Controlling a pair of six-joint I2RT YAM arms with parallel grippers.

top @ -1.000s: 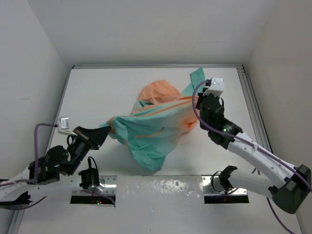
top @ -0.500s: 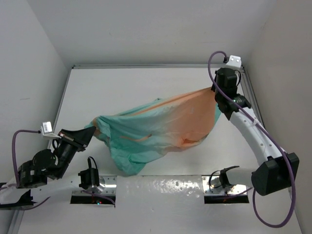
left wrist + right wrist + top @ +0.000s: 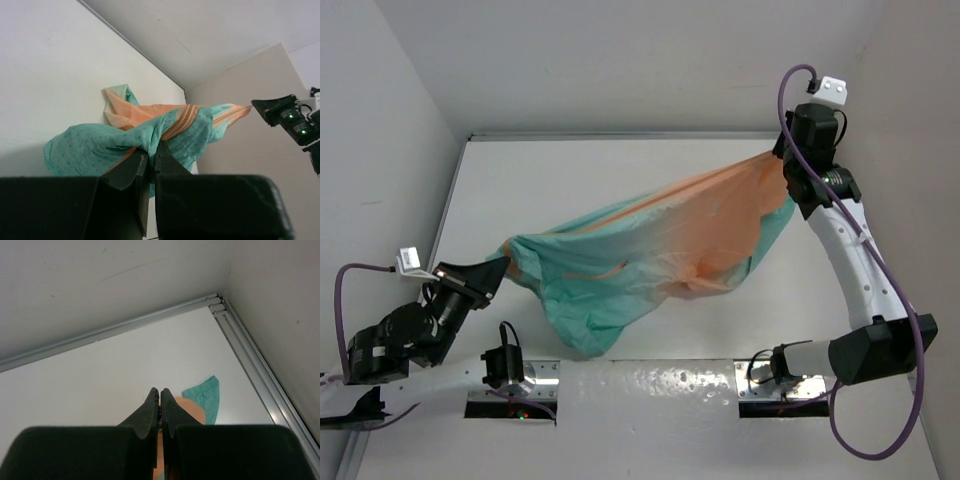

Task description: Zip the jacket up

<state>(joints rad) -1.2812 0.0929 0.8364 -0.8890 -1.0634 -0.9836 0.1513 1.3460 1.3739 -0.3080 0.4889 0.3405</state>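
Note:
The jacket [image 3: 660, 250] is stretched in the air across the table, mint-teal at the left and peach-orange at the right. My left gripper [image 3: 505, 262] is shut on its teal end; in the left wrist view [image 3: 150, 150] teal fabric and the orange zipper band [image 3: 182, 120] are bunched between the fingers. My right gripper [image 3: 782, 165] is shut on the orange end, high at the back right. In the right wrist view [image 3: 160, 399] the fingers pinch something thin, with orange fabric [image 3: 192, 410] and a teal cuff [image 3: 205, 395] beside them.
White walls enclose the table on three sides. A metal rail [image 3: 835, 200] runs along the right edge close to the right arm, and another [image 3: 640, 135] along the back. Two mounting plates [image 3: 520, 385] sit at the near edge.
Both arms have pulled apart: the right gripper rose toward the back right corner, the left drew left. The jacket went from hanging slack between the grippers to a taut span.

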